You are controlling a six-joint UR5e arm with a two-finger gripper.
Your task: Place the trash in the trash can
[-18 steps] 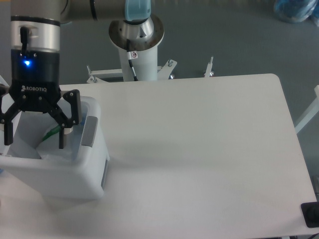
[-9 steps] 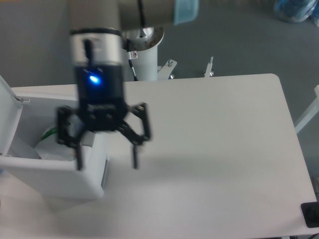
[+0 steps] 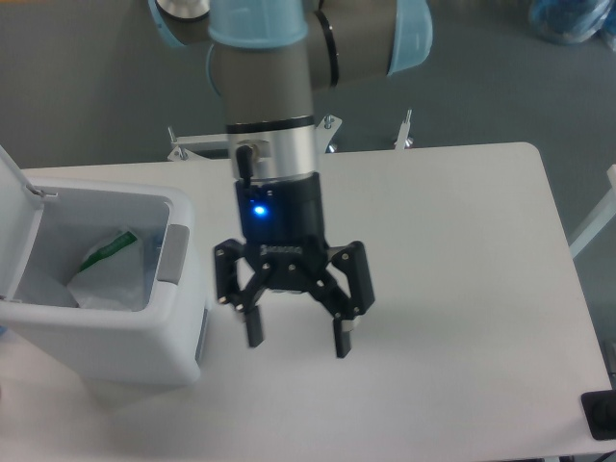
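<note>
Trash can (image 3: 106, 318) is the landmark in this single fixed camera view, parked at the left end of the white table (image 3: 452, 289). It's a boxy white bin with a grey latch panel (image 3: 172, 254) on the side facing the middle of the table, and its hinged white lid (image 3: 17, 226) stands flipped up on the far left side, so the inside is in plain sight. Down in the bin sits the trash (image 3: 108, 274), a crumpled whitish wad with a green bit poking out near the top, lying toward the bottom of the can.

Just to the right of the trash can, over bare tabletop, hangs the gripper (image 3: 295, 335). Its two black fingers (image 3: 253, 322) are spread wide apart with nothing between them, pointing down at the table. A blue light glows on the gripper body above them. The arm (image 3: 269, 87) rises from there, silver and grey with light blue joint caps, up to the top of the frame. Behind the table, beyond the can's far side, some white frame pieces (image 3: 197, 144) show against the grey floor (image 3: 481, 67).
</note>
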